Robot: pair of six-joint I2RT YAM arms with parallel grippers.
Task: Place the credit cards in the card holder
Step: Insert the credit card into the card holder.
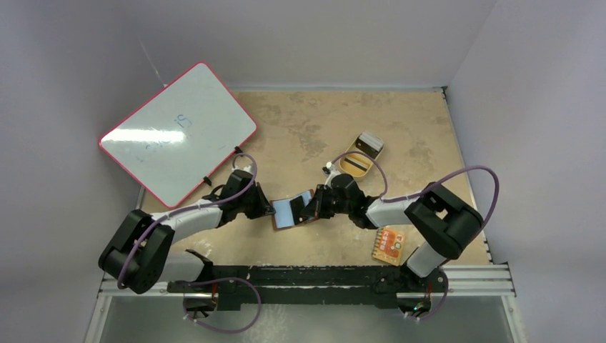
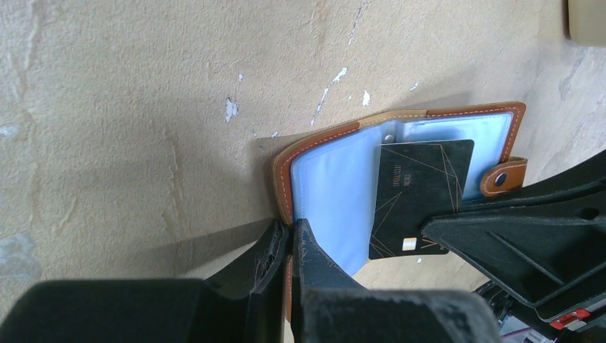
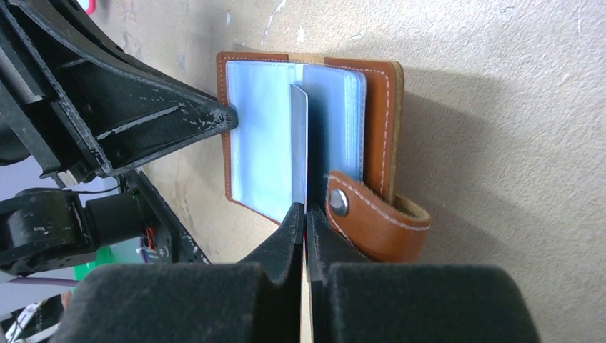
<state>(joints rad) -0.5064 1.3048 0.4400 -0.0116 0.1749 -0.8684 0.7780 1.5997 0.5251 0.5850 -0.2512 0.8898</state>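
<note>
Mottled tan tabletop (image 1: 307,121), carrying whiteboard (image 1: 177,132) upper left, oval dish (image 1: 348,152) upper centre, open card holder (image 1: 293,209) mid-frame, orange-red spiral notebook lower right.

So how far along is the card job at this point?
Done: the card holder lies open, its edge pinched by the left gripper. In hand: the right gripper holds one black credit card against the clear pockets, with much of it sticking out. Left: seat that card, then fetch what looks like another dark card in the tan dish.
</note>
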